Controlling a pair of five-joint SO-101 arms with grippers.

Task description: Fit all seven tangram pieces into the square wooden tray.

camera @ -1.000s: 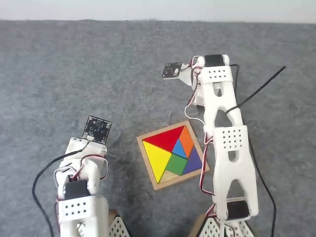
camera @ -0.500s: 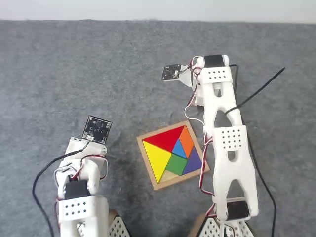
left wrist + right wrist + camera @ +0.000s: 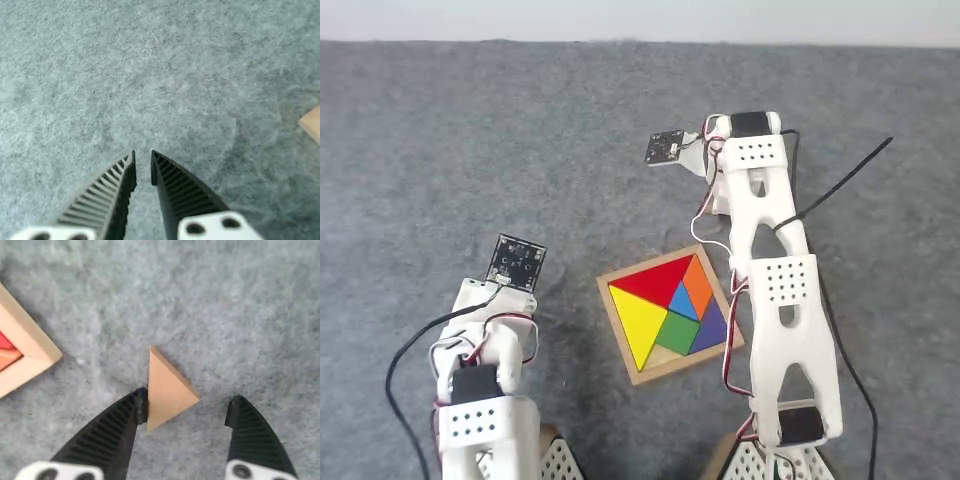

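**Right arm edges over last loose triangle**

The right arm point(image 3: 775, 290) shifts a touch sideways over the past second, while the left one keeps still. The right gripper point(image 3: 189, 402) hangs released, its spread jaws straddling the plain wooden triangle point(image 3: 167, 395), which touches one finger and stands clear of the other. The wooden tray point(image 3: 621, 332) lies near, beyond that touching finger, six coloured pieces seated. The left gripper point(image 3: 143, 152) is all but clenched, empty. A closing pinch looks imminent
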